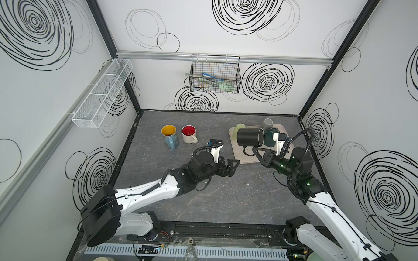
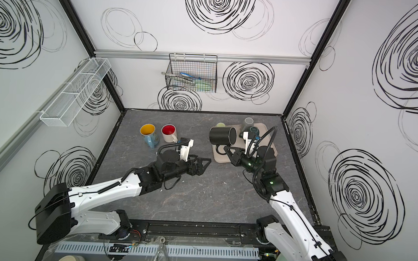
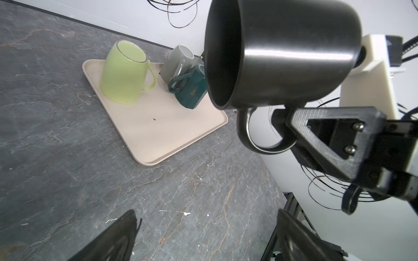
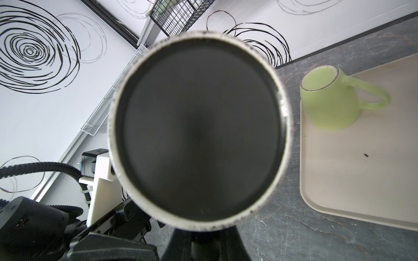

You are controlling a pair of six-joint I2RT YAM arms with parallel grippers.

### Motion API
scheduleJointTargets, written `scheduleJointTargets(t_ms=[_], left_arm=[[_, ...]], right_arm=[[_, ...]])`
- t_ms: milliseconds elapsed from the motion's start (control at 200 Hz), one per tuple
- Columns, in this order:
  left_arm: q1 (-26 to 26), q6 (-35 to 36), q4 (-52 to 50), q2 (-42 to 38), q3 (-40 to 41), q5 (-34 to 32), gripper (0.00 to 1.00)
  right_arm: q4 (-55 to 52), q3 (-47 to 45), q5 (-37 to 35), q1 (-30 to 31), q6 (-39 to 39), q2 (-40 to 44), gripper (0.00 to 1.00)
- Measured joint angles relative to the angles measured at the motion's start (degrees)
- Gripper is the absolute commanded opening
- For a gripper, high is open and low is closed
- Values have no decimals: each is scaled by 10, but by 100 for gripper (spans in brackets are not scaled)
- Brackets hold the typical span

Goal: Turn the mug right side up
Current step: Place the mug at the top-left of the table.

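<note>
1. The black mug (image 1: 250, 137) hangs in the air over the beige tray (image 1: 241, 159). It is on its side, with its mouth toward the left arm, its unglazed base toward the right wrist camera, and its handle underneath.
2. The right claw (image 1: 255, 151) is pinching that handle. This grip leaves the body free, so a roll of the wrist can turn the mug. The turn looks about half done.
3. The left claw (image 1: 234, 166) is spread wide and empty, near the tray's corner and facing the mug's mouth. It is probably placed there to steady or receive the body.
4. The green mug (image 3: 123, 74) sits base-up on the tray, with a grey mug (image 3: 176, 61) and a teal mug (image 3: 192, 90) to the right of it.
5. A yellow-lined mug (image 1: 168, 134) and a red-lined mug (image 1: 189, 135) stand upright on the desk (image 1: 212, 196). That is likely where the black mug belongs too.
</note>
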State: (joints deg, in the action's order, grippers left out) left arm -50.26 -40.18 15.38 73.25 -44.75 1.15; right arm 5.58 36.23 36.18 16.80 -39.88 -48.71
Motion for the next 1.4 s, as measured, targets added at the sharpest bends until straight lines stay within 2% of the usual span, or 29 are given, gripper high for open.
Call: scheduleJointTargets(t_ms=[245, 305, 550, 1081, 1401], left_arm=[[12, -18, 36, 16, -3, 11, 97], [16, -21, 45, 22, -8, 17, 90], [35, -44, 99, 46, -9, 46, 80], [38, -105, 204, 102, -11, 101, 62], [38, -132, 231, 106, -17, 119, 56]], right_arm=[[30, -14, 36, -3, -36, 0, 0], [40, -19, 45, -3, -48, 0, 0], [97, -46, 74, -3, -99, 0, 0], [183, -96, 80, -3, -154, 0, 0], [231, -112, 79, -3, -161, -9, 0]])
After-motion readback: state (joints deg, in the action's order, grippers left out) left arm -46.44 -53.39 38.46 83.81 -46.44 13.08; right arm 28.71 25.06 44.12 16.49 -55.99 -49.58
